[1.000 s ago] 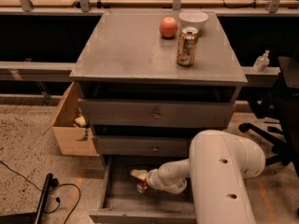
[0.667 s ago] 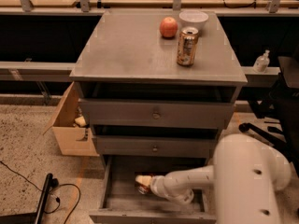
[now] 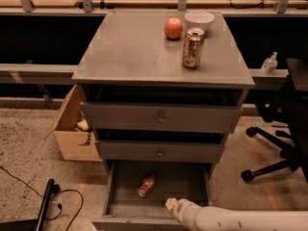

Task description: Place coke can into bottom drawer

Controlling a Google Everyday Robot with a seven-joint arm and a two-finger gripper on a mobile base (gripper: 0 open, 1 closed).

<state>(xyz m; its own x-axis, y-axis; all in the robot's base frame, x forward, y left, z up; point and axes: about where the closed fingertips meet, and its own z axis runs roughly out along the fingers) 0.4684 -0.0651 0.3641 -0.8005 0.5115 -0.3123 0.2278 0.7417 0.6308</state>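
Note:
The coke can [image 3: 147, 185], small and red, lies on its side on the floor of the open bottom drawer [image 3: 115, 191], left of centre. My gripper [image 3: 170, 204] is at the end of the white arm that enters from the lower right. It sits low over the drawer's front right part, a short way right of and nearer than the can, apart from it. Its white body and pale tip show.
On the cabinet top stand a gold-tan can [image 3: 192, 48], an apple [image 3: 173, 28] and a white bowl [image 3: 199, 19]. The two upper drawers [image 3: 161, 118] are shut. A cardboard box [image 3: 72, 129] is left of the cabinet, an office chair [image 3: 284, 129] right, cables [image 3: 48, 196] on the floor.
The arm has pulled back to the right and toward the drawer's front. The coke can, earlier hidden at the gripper, now lies free on the drawer floor.

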